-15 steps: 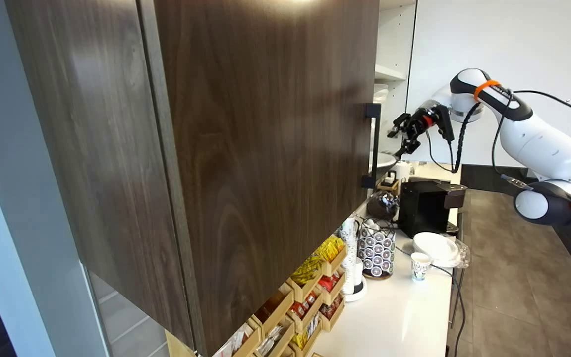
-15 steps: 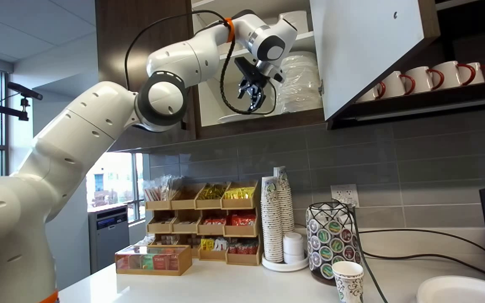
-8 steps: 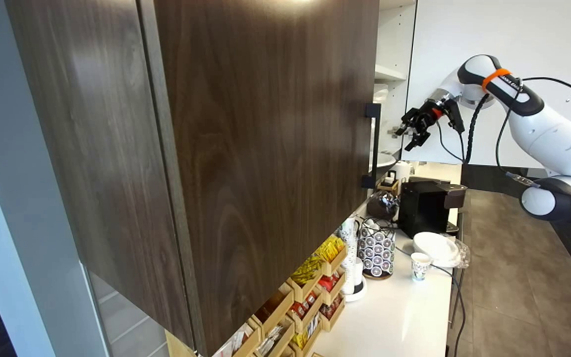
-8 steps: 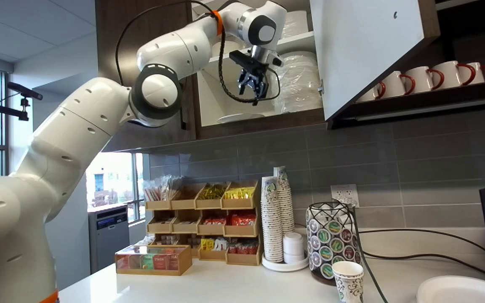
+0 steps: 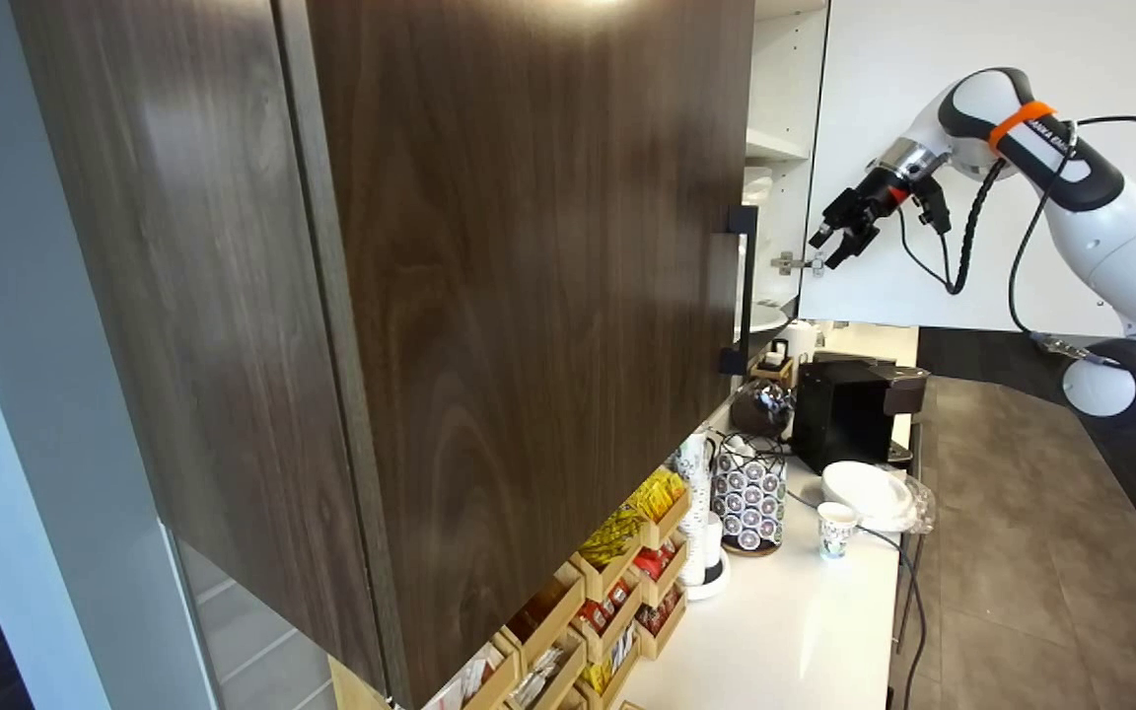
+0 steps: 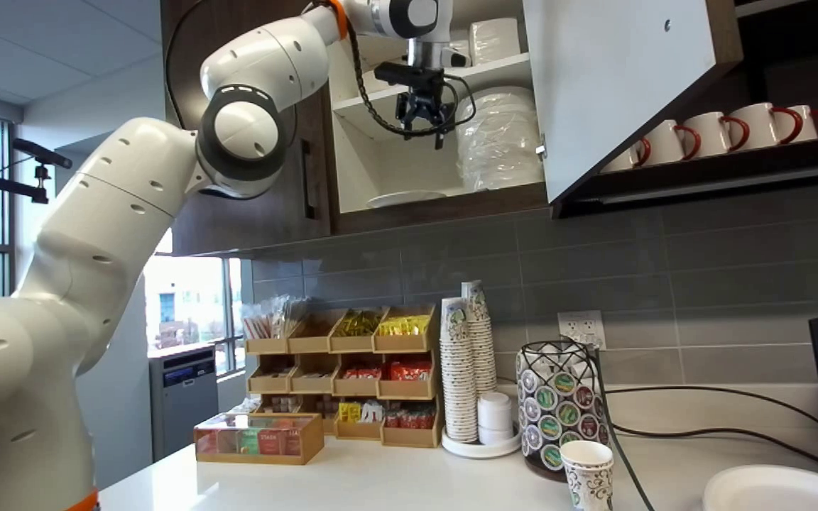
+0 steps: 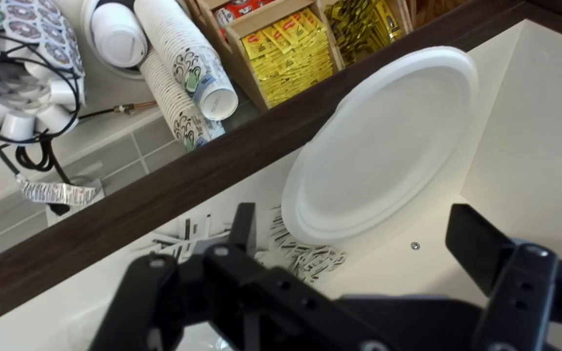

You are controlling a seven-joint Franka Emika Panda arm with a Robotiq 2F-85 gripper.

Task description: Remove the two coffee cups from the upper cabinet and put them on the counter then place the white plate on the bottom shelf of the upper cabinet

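Above the counter (image 6: 380, 486), the upper cabinet (image 6: 353, 167) stands open; its white door (image 6: 608, 78) could bar sideways travel. On the bottom shelf (image 7: 490, 75), beside stacked plastic-wrapped dishes (image 6: 498, 145), the white plate (image 7: 388, 146) lies below and inward of the empty gripper (image 7: 357, 233), jaws spread apart. The two coffee cups (image 6: 586, 474), seemingly nested, stand on the counter; retreat likely follows.
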